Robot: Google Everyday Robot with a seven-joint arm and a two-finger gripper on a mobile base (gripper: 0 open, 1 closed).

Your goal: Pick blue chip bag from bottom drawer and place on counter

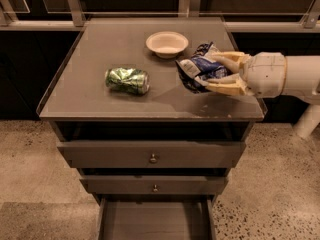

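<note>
My gripper (212, 74) reaches in from the right over the counter (100, 104) and is shut on the blue chip bag (196, 68), a crumpled dark blue foil bag with white patches. The bag hangs just above the right half of the counter, right of the green can and in front of the bowl. The bottom drawer (155, 221) stands pulled open at the foot of the cabinet; its grey floor shows nothing in it. The blue soda can is hidden behind the bag and gripper.
A crushed green can (127, 80) lies on the counter's left middle. A cream bowl (167, 43) stands at the back centre. Two knobbed drawers (152, 156) are shut. A railing (75, 6) runs behind the counter. Speckled floor surrounds the cabinet.
</note>
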